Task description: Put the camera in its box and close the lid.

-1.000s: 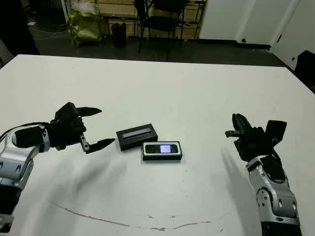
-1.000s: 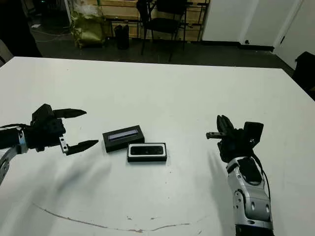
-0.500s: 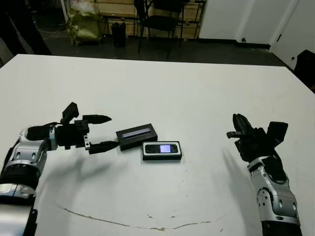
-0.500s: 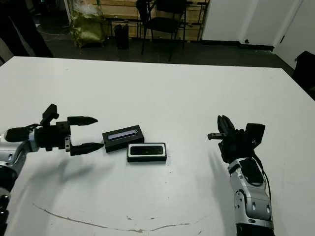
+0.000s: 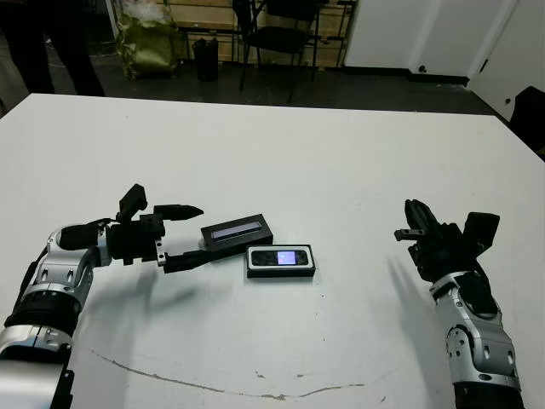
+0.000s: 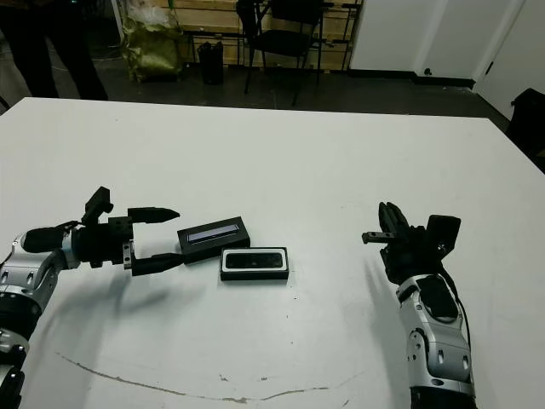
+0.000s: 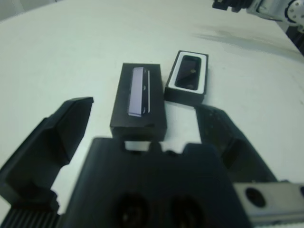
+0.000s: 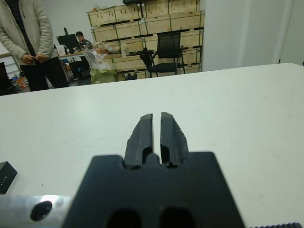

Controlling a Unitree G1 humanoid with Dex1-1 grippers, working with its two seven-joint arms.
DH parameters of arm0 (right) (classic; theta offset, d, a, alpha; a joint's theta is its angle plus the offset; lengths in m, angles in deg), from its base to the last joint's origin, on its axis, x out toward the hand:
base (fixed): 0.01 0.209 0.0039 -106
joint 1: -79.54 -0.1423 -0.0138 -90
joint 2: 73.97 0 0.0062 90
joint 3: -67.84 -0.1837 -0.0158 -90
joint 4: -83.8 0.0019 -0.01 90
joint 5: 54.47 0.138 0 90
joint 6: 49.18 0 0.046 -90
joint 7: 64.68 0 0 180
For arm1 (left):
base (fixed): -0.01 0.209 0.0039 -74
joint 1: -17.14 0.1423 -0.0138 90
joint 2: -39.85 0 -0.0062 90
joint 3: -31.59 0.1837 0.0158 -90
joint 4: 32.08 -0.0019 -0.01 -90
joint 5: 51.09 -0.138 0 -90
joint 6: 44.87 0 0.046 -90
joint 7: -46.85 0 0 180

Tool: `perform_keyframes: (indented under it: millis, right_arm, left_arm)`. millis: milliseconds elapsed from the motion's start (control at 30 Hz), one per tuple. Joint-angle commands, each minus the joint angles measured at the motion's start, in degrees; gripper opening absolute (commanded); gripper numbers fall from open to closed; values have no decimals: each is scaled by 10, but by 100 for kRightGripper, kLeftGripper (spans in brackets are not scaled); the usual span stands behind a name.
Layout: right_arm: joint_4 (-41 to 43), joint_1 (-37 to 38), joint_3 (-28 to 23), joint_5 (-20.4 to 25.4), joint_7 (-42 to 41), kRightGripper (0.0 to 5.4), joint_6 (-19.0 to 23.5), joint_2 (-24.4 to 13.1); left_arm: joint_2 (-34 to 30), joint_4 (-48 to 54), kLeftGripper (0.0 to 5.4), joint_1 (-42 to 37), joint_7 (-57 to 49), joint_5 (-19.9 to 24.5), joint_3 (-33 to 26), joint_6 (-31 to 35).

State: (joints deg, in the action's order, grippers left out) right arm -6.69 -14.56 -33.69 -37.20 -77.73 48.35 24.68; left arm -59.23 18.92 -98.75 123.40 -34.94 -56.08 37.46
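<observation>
person (image 8: pixel 33 38) cropped at the edge, seated figure (image 8: pixel 81 40) perhaps blurred (distant)

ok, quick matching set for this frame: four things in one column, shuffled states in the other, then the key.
Things:
1. left gripper
2. right gripper
3. camera
4. lid

States:
A. lying in the white-lined box
B. jaws shut, away from everything
C. flat on the table, strip facing up, beside the box
D. jaws open, pointing at the lid's end

Pairs: 1-D, 2-B, 3-A, 4-C
</observation>
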Motion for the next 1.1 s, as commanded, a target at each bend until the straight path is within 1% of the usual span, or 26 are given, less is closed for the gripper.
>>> perform_keyframes:
  millis: [33,167,300,400,467,533,667,767,867,933,1033,1100]
  right_arm:
    - [-10,-4,-4,0,-1,0,2,-6]
    - [-7,-5,-4,5,-4,0,4,-5]
    - [-5,-4,-3,4,-9,0,-3,-5]
    - [-10,-4,-2,-6,-6,0,-8,-7]
    - [-11,-5,-3,-2,-8,0,-2,-7]
    - [-17,-7,-6,4,-12,0,-5,-5]
    - [1,-5,-2,-4,4,0,7,-3]
    - [4,-4,0,0,-2,0,1,-4]
    - [8,-2,1,1,-5,0,-2,-5]
    - [17,-2,1,-3,7,0,11,-3]
    - [13,-4,1,0,5,0,9,-3]
    - [13,-6,1,-1,8,0,18,-5]
  left_arm:
    - [-5,2,537,18,-8,-11,0,-4]
    - [-9,24,537,27,-28,-25,9,6]
    - [-12,46,537,36,-45,-34,14,25]
    - [-9,41,537,34,-47,-34,14,22]
    - [-7,31,537,32,-49,-35,13,14]
    - [-6,28,537,30,-59,-39,14,18]
    - [1,-3,537,17,-66,-39,11,23]
    - [11,-37,537,8,-68,-40,7,-2]
    - [16,-68,537,-2,-64,-35,1,-2]
    - [19,-86,537,-7,-62,-37,-1,-13]
    - [21,-105,537,-16,-56,-39,-2,-14]
    - [23,-117,537,-22,-51,-38,-3,-9]
